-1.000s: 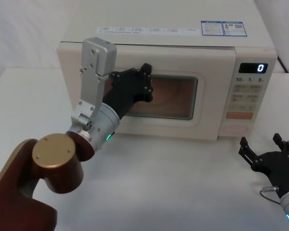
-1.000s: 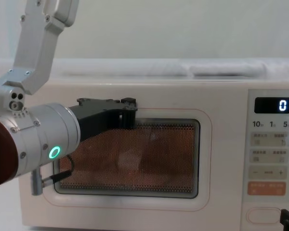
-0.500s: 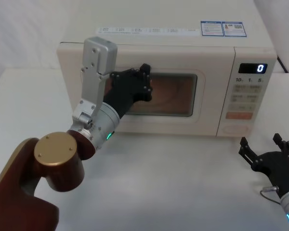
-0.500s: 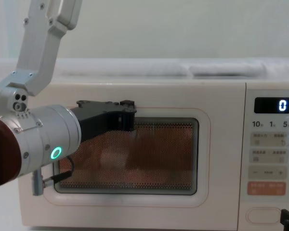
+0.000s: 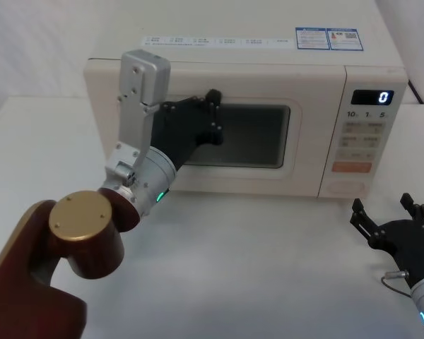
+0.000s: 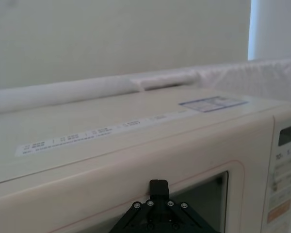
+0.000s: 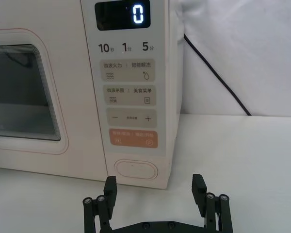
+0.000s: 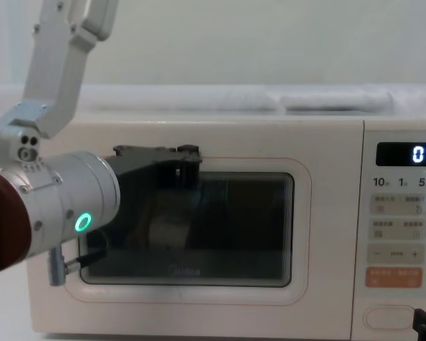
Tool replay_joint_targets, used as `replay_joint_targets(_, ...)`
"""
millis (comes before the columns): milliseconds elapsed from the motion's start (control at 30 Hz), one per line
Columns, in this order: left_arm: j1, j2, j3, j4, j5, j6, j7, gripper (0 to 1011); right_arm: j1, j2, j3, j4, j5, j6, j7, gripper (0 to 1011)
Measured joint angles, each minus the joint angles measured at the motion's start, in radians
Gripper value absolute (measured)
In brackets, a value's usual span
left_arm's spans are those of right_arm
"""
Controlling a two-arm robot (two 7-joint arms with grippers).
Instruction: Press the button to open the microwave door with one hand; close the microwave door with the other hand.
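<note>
Since a second ago the microwave door has swung flush with its cabinet, and its window, lit orange before, has gone dark. Your left gripper sits against the window's upper left; whether its fingers are parted or clenched you cannot tell. Your right gripper rests low at the near right, fingers spread and holding nothing. The button, a wide cream pill at the foot of the control panel, lies just beyond it, its long axis running left to right, so the right arm is much the nearer.
</note>
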Motion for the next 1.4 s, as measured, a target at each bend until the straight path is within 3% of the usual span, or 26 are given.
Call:
replay_joint_targets(400, 0.072, 0.025, -0.019, -0.093, -0.077, 0.004, -0.028, 0, 0.0, 0.0, 0.0, 0.0, 0.0, 0.0, 0.0, 1002)
replay_joint_targets(800, 0.175, 0.073, -0.046, -0.196, -0.084, -0.012, 0.005, 11, 0.0, 0.0, 0.0, 0.0, 0.0, 0.0, 0.0, 1002)
replay_joint_targets(933, 0.209, 0.077, -0.068, -0.214, -0.084, -0.028, 0.022, 82, 0.0, 0.0, 0.0, 0.0, 0.0, 0.0, 0.0, 1002)
replay_joint_targets(1400, 0.299, 0.095, -0.138, -0.227, -0.097, -0.071, 0.038, 503, 0.0, 0.0, 0.0, 0.0, 0.0, 0.0, 0.0, 1002)
